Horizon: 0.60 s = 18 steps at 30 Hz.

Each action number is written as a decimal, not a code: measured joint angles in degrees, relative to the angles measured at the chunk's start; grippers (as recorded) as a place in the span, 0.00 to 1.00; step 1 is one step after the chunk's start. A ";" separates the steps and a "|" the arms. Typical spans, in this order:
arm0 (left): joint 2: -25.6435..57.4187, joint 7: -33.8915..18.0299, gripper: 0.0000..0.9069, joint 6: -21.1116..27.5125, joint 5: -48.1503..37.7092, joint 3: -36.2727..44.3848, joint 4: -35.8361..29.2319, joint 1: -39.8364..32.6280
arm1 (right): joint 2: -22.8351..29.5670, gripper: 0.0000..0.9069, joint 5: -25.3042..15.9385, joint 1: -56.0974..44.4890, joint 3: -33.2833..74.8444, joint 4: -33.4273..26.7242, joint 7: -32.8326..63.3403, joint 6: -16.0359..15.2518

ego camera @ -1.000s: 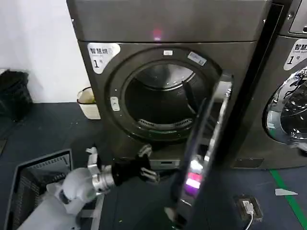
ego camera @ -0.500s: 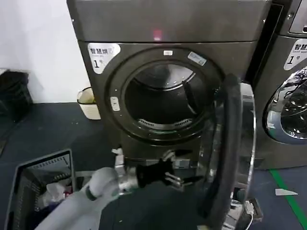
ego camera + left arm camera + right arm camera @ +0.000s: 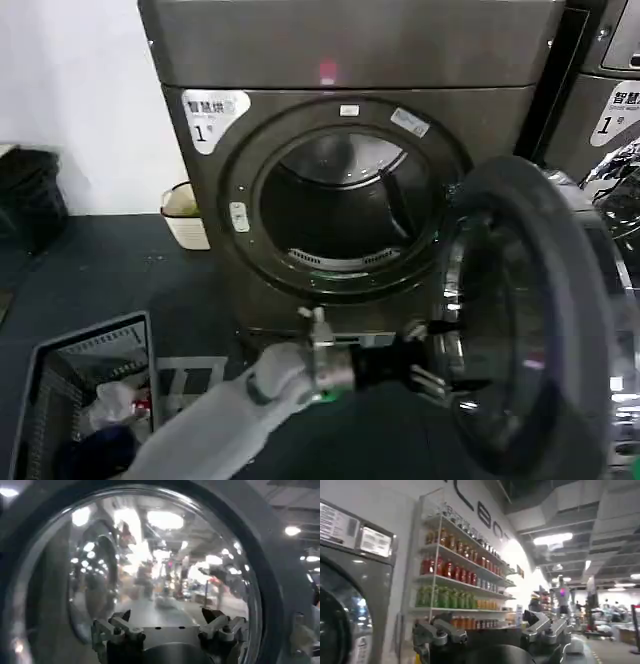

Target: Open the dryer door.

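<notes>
Left gripper (image 3: 432, 362) sits low in front of the dryer (image 3: 350, 150), fingers spread, tips right at the inner face of the dryer door (image 3: 530, 320); can't tell whether they actually touch the glass. In the left wrist view the same gripper (image 3: 170, 625) is spread wide with nothing between the fingers, pointed straight at the door's glass (image 3: 165, 565). Versus 1 s ago: the door stood nearly edge-on to the head camera, just right of the drum opening (image 3: 345, 215); half a second ago it had swung further right; now it's wide open, grey inner rim and glass facing the camera, hinged at the right of the opening. The left arm has followed it, from lower left of the machine across to the right, wrist now under the drum opening. Door's right and bottom edges are cut off by the frame, and it covers most of the neighbouring machine (image 3: 610, 100). Glass reflections make the fingertip contact hard to read. Right gripper (image 3: 492, 630) is parked away from the dryer, fingers spread and empty, facing shelves of bottles (image 3: 455, 580). Laundry basket (image 3: 80, 400) sits on the floor at lower left, partly behind the arm.
</notes>
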 joint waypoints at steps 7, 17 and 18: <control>-6.12 -2.67 1.00 -2.28 1.70 3.23 5.02 -3.01 | 0.03 1.00 -0.58 -2.29 3.36 2.05 0.23 -1.54; -13.11 -8.10 1.00 -5.80 7.14 6.66 11.76 -7.68 | 1.46 1.00 -0.18 -3.44 4.74 3.65 0.08 -1.58; -13.62 -8.57 1.00 -5.86 7.27 6.82 12.16 -7.92 | 1.55 1.00 -0.17 -3.59 4.84 3.65 0.08 -1.54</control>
